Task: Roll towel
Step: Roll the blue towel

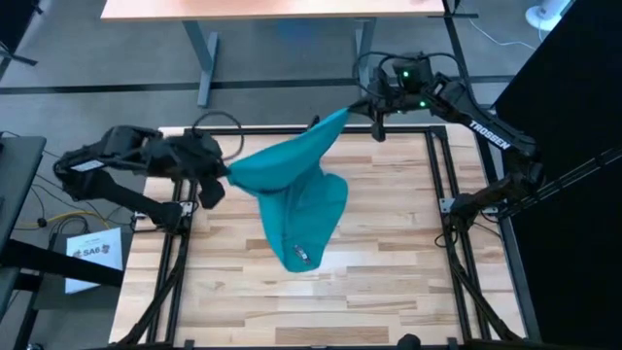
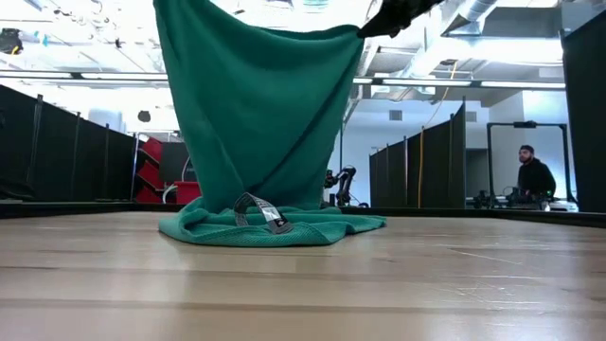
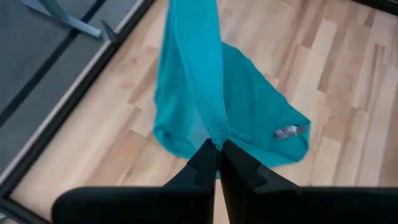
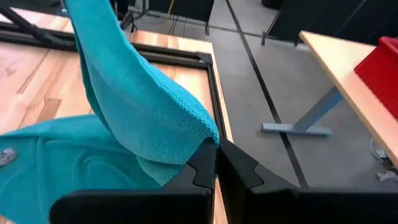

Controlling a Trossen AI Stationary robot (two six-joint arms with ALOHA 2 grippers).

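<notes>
Towel point(image 1: 292, 190): teal cloth, held aloft by two corners, its lower part heaped on the surface point(image 1: 389, 272) near the middle, grey label point(image 1: 300, 255) showing. Left hand point(image 1: 222, 178): clenched on one corner, by the surface's left edge. Right hand point(image 1: 362, 105): clenched on the other corner, over the far edge.

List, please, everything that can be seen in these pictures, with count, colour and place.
towel: one, teal, held up by two corners, its lower end heaped on the table
label: one, grey, on the towel's heaped end
table: one, light wood, black frame, under both arms
desk: one, pale top, beyond the table
person: one, dark clothes, far back in the room
left pincer: one, black, shut on a towel corner
right pincer: one, black, shut on the other corner
</notes>
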